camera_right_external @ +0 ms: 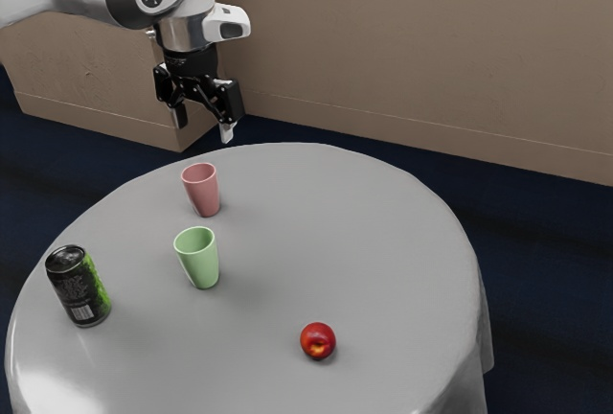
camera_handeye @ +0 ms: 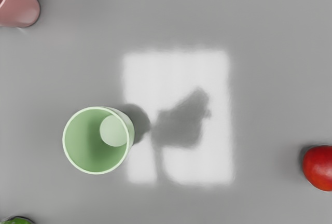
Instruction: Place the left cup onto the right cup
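A pink cup (camera_right_external: pixel 201 189) stands upright on the round grey table (camera_right_external: pixel 383 241), toward the back. A green cup (camera_right_external: pixel 196 257) stands upright just in front of it, apart from it. My gripper (camera_right_external: pixel 203 126) hangs in the air above and behind the pink cup, open, with nothing between its fingers. From the wrist view I look straight down into the green cup (camera_handeye: pixel 97 139), and the pink cup (camera_handeye: pixel 15 3) sits at the picture's corner.
A dark green drink can (camera_right_external: pixel 78 286) stands near the table's edge at the exterior view's left. A red apple (camera_right_external: pixel 318 340) lies toward the front, also seen as the apple (camera_handeye: pixel 319 167). A tan wall panel runs behind the table.
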You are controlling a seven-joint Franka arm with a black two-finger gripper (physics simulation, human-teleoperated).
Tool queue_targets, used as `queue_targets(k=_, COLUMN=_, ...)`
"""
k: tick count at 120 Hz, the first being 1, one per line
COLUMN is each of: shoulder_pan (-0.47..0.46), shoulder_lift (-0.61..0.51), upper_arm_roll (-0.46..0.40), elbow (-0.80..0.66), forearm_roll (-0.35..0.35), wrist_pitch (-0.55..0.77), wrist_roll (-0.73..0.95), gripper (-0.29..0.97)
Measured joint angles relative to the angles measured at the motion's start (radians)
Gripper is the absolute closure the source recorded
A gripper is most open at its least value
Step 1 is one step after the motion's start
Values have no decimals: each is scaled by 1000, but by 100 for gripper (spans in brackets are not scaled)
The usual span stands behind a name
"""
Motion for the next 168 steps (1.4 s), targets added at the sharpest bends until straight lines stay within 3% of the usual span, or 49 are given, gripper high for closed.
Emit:
queue_targets(k=88, shoulder_pan=12, shoulder_lift=17, upper_arm_roll=8, elbow=-9, forearm_roll=-4, wrist_pitch=19, wrist_roll=0, gripper=0)
queue_targets(k=168, shoulder_pan=92, shoulder_lift=129, upper_arm_roll=21, elbow=-9, forearm_roll=-47, wrist_pitch=85, wrist_roll=-1, gripper=0)
